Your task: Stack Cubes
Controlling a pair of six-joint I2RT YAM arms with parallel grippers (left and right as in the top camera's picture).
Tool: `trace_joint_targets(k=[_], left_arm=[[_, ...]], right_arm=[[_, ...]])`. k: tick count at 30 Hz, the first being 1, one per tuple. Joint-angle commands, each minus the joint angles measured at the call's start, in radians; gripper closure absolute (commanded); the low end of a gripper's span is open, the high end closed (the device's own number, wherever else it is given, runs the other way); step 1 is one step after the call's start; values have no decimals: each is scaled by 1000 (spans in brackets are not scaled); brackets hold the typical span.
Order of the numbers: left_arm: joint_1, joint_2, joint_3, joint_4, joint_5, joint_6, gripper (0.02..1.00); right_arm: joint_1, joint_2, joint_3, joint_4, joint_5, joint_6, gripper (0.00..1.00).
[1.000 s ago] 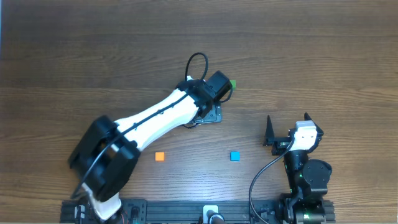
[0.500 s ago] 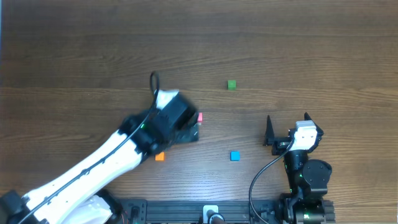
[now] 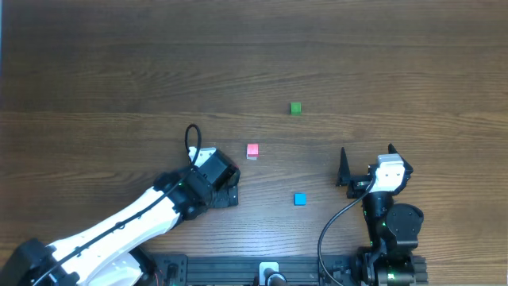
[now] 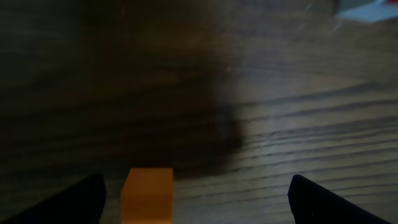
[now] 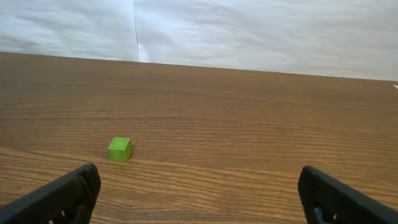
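A wooden table (image 3: 119, 63) with a fine straight grain, running across the top view from side to side, is seen under five small, plain, matt, sharp-edged cubes. The orange cube (image 4: 147, 193) is found on the wood between the spread fingers of the left gripper (image 4: 199, 208), much nearer to one dark fingertip than to the other and touched by neither; no long axis can be given for it, its sides being equal, but one flat face is turned squarely toward the wrist camera and its edges are laid along the grain. In the top view the left gripper (image 3: 225, 195) is held low at the end of the white-shelled arm, with the pink cube (image 3: 252, 150), stacked on a whitish one, just beyond it. The blue cube (image 3: 299, 199) is set apart toward the right arm, and the green cube (image 3: 295, 108) lies well apart, farther up the table. The right gripper (image 3: 367, 159) is also held wide open, its black wedge-shaped fingers parted and nothing gripped. From its wrist, the green cube (image 5: 119, 149) is seen turned slightly to the grain, before a creased white backdrop (image 5: 249, 37).
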Motion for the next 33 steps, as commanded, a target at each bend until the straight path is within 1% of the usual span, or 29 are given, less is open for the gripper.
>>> trace_joint_targets(k=[1, 5, 9, 12, 13, 17, 24, 33], left_arm=[[-3, 43, -11, 6, 11, -13, 97], [-3, 72, -11, 5, 10, -2, 117], [-3, 93, -11, 0, 6, 46, 126], [-3, 95, -11, -19, -13, 51, 174], [-2, 95, -11, -22, -16, 51, 205], [-2, 95, -11, -23, -20, 51, 251], [-2, 95, -13, -25, -20, 51, 400], [-2, 95, -13, -25, -19, 50, 516]], right_arm=[[-7, -8, -9, 3, -14, 3, 7], [-7, -8, -9, 3, -15, 3, 7], [-7, -8, -9, 3, -14, 3, 9], [-7, -8, -9, 3, -14, 3, 9], [-7, -8, -9, 3, -14, 3, 9], [-7, -8, -9, 3, -14, 3, 7], [-7, -8, -9, 3, -14, 3, 7], [-7, -8, -9, 3, -14, 3, 9]])
